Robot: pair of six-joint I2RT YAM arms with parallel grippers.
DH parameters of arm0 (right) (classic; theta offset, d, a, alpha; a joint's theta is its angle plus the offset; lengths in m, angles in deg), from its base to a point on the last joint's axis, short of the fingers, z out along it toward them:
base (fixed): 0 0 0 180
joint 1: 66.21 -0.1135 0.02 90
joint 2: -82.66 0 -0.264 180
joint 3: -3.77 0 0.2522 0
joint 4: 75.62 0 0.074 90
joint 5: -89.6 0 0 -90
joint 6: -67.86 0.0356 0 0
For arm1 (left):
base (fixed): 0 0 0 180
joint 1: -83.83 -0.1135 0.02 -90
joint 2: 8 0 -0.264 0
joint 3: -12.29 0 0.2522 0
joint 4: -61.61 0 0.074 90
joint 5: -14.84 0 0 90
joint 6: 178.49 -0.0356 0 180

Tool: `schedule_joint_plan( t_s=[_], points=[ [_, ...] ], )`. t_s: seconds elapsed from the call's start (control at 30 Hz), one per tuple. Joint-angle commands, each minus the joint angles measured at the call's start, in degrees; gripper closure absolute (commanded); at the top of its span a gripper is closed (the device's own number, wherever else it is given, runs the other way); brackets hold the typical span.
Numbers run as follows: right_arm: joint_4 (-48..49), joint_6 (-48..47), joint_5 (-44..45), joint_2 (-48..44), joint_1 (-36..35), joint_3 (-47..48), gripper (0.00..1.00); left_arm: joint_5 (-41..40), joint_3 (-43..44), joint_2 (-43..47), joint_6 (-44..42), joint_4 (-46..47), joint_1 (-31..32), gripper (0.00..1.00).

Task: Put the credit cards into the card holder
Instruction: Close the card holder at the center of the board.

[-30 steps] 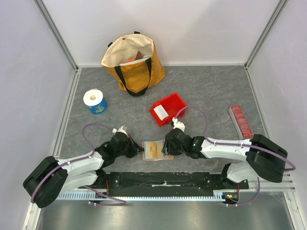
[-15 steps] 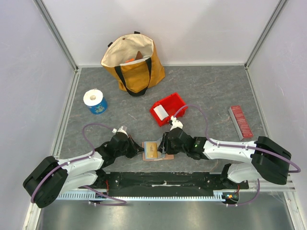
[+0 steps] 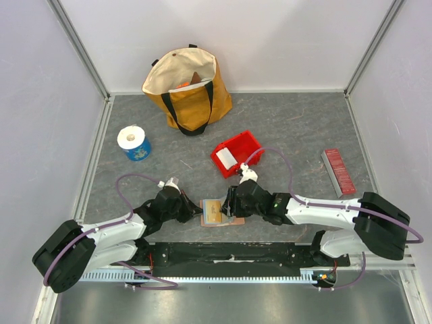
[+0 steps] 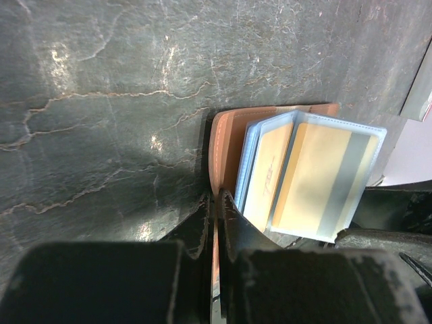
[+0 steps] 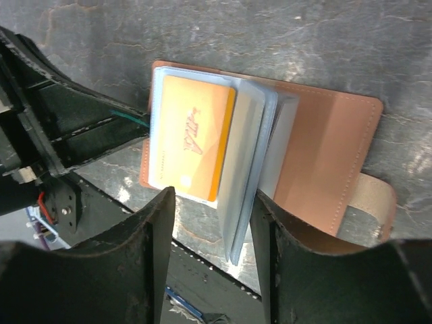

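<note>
The tan card holder [image 3: 216, 212] lies open on the table between both grippers. My left gripper [image 4: 217, 202] is shut on the edge of its brown cover [image 4: 226, 145]. Clear sleeves fan up from it, with a yellowish card [image 4: 310, 179] in one and another yellowish card [image 4: 264, 175] beside it. My right gripper [image 5: 210, 209] is open, and the free edges of the clear sleeves [image 5: 253, 169] stand between its fingers, close to the right one. The yellowish card [image 5: 192, 138] lies flat to their left. The snap tab [image 5: 374, 202] sticks out on the right. A white card [image 3: 227, 159] lies in the red bin.
The red bin [image 3: 244, 145] stands just behind the card holder. A yellow tote bag [image 3: 187, 84] is at the back, a blue-and-white roll [image 3: 133, 143] at the left, and a dark-red ribbed bar [image 3: 339, 171] at the right. The table's near edge is right below the holder.
My right gripper has shifted slightly left over the card holder. The left arm has stayed put, still holding the cover.
</note>
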Motion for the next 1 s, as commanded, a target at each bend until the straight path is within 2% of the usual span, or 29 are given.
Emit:
schedule_joint_plan(
  t_s=[0.0,0.13,0.4,0.5,0.73,0.97],
  points=[
    [-4.0,-0.1,6.0,-2.5,-0.3,2.1,0.43,0.5,0.7,0.1,-1.1,-0.9,0.2,0.98],
    [-8.6,-0.6,11.8,-7.0,-0.1,1.7,0.37,0.4,1.3,0.5,-1.5,-1.8,0.1,0.98],
    [-20.2,-1.0,18.8,-10.1,0.0,4.1,0.38,0.4,2.7,1.4,-2.3,-3.9,0.1,0.98],
    [-22.9,-2.0,18.6,-9.6,0.0,5.2,0.38,0.1,2.9,2.2,-2.6,-4.8,0.1,0.98],
    [-23.8,-2.3,17.1,-4.0,0.0,6.1,0.50,0.0,3.6,2.7,-3.4,-6.2,0.0,0.98],
    [-23.8,-1.8,16.7,-2.9,0.1,6.4,0.60,0.1,4.2,3.0,-4.0,-6.9,0.1,0.98]
  ],
)
